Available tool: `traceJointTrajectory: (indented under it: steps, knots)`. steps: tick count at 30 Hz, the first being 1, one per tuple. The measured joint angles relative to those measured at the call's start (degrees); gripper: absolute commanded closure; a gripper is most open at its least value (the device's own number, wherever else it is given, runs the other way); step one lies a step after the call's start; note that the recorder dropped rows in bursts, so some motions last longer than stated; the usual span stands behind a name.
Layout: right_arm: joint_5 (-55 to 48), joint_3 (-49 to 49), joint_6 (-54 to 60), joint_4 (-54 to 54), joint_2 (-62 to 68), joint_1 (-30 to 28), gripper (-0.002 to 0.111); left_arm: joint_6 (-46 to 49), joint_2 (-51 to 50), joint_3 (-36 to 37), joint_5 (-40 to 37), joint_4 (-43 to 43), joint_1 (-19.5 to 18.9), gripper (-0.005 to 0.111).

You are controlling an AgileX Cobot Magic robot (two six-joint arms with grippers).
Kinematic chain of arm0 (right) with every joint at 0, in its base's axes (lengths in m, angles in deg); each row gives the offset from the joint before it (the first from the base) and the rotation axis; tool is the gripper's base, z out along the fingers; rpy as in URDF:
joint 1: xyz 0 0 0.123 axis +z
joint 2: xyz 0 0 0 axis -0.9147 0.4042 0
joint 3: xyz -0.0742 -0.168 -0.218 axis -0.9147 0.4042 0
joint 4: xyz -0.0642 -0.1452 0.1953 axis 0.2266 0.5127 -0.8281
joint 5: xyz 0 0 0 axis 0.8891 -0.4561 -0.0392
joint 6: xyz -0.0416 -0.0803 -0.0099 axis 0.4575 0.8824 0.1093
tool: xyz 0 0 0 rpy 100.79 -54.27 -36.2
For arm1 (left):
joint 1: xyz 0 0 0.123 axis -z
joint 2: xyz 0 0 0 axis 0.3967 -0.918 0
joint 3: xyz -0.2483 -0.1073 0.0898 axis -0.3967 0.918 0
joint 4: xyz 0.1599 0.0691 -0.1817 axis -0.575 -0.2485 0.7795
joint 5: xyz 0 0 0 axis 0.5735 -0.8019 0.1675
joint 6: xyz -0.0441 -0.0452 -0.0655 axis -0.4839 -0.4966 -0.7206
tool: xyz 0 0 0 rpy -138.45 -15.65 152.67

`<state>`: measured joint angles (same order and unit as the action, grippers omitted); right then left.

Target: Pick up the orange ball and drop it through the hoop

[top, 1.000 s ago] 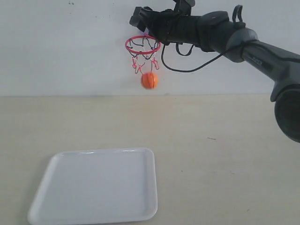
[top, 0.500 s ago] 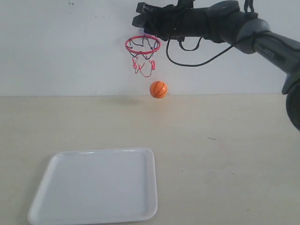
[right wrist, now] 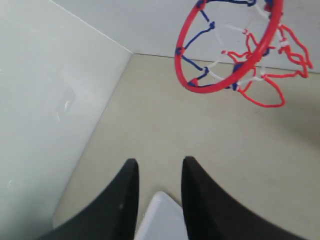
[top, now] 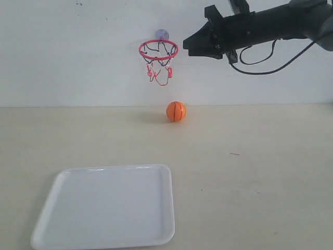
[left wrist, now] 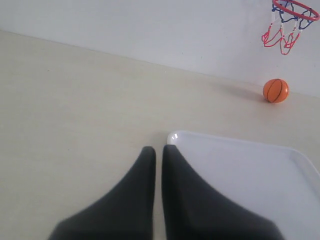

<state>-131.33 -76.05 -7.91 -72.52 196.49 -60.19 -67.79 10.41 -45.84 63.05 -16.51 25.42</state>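
The orange ball (top: 176,111) rests on the table by the back wall, below and a little right of the hoop (top: 158,50). It also shows small in the left wrist view, the ball (left wrist: 275,90) under the hoop (left wrist: 295,7). The hoop's red ring and net (right wrist: 230,55) fill the upper part of the right wrist view. My right gripper (top: 188,47) hangs in the air just right of the ring, partly shut with nothing between its fingers (right wrist: 159,170). My left gripper (left wrist: 157,152) is shut and empty, in the air above the table, short of the tray.
A white square tray (top: 106,205) lies at the front left of the table; its far left corner (left wrist: 175,137) lies well beyond my left fingertips. The white wall (top: 78,52) stands right behind the hoop. A black cable (top: 265,65) loops under the right arm.
The ball fell from under the net to the table and came to rest slightly right. My right arm pulled back to the right, away from the hoop, uncovering the suction cup.
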Motion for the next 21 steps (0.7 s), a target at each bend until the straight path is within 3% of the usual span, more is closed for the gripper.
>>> traceJointTrajectory:
  steps: [14, 21]
  knots:
    - [-0.57, 0.27, -7.44, 13.57, -6.44, -0.74, 0.08, 0.0, 0.0, 0.0, 0.0, 0.0, 0.0, 0.103]
    - [-0.57, 8.83, -8.27, 17.57, -15.03, -0.74, 0.08, 0.0, 0.0, 0.0, 0.0, 0.0, 0.0, 0.103]
